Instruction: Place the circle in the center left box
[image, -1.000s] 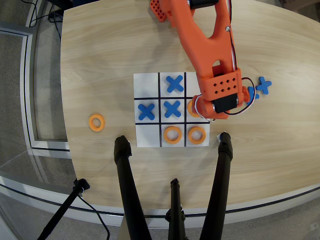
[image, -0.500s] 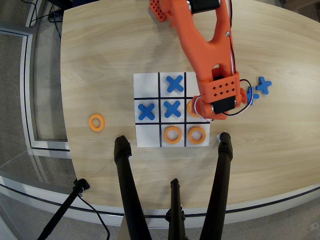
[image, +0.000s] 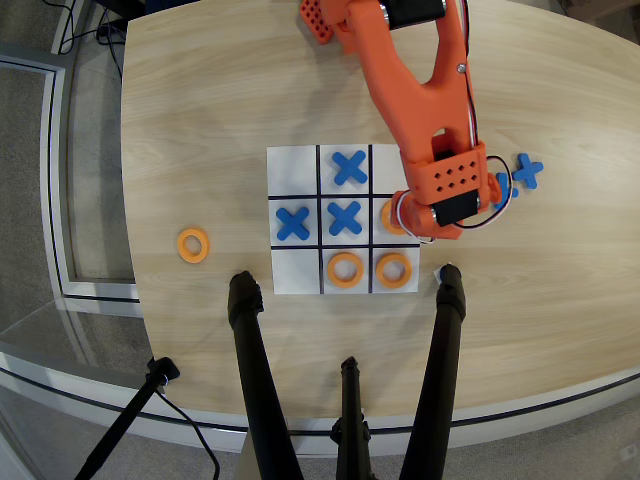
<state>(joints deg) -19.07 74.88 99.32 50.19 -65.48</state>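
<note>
Hidden beneath the orange wrist housing, the gripper (image: 405, 222) could not be seen directly in the overhead view, so whether its jaws stood apart or closed could not be told. The orange arm (image: 415, 90) reached down from the top edge of the picture and ended over the right column of the white grid sheet (image: 292, 160), covering most of the middle-row cell there.

The circle (image: 388, 215) showed only as a thin orange sliver at the left side of the housing, lying inside the center left box (image: 380, 205), which in this view was the middle-row cell of the right column. Whether the gripper touched it could not be told.

On the sheet, one blue cross (image: 349, 167) lay in the top middle cell, another (image: 293, 223) in the middle-row left cell, and a third (image: 345, 217) in the center cell. Two orange rings sat in the bottom row: one (image: 345, 269) in the middle cell and one (image: 394, 269) in the right cell. A spare orange ring (image: 193, 244) lay on the wooden table (image: 220, 100), well to the left of the sheet. To the right of the arm, spare blue crosses (image: 526, 172) rested on the table, partly hidden by the housing. Black tripod legs (image: 255, 370) crossed the lower part of the picture.
</note>
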